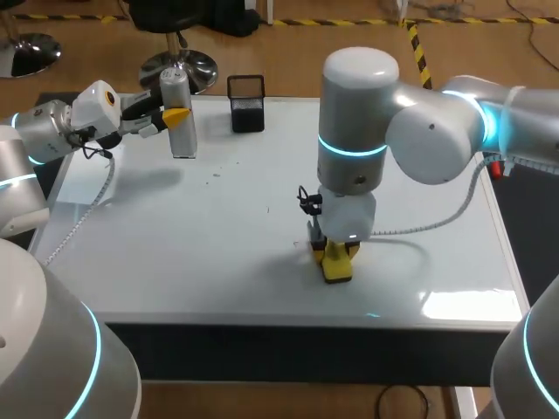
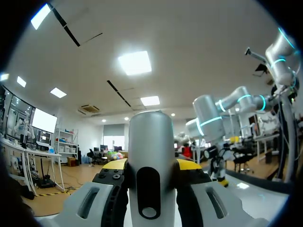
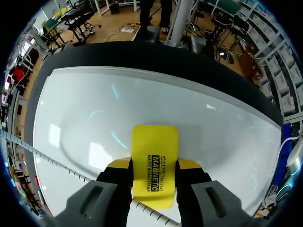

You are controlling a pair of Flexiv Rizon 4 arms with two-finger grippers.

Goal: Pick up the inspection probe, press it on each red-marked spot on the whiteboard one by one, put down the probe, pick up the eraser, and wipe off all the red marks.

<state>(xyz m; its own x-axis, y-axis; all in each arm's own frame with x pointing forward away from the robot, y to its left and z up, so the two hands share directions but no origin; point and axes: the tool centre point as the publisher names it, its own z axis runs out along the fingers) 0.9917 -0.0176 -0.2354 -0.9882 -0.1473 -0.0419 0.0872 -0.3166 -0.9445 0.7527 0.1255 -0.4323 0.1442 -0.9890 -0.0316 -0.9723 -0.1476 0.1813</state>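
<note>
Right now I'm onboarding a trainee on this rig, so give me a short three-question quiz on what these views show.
1. True or false: the right pincer is shut on the yellow eraser.
2. What is the left pincer shut on? A) the silver probe B) the eraser C) nothing
3. Short answer: which is nearer the black mesh holder, the probe or the eraser?
Key: 1 true; 2 A; 3 the probe.
</note>
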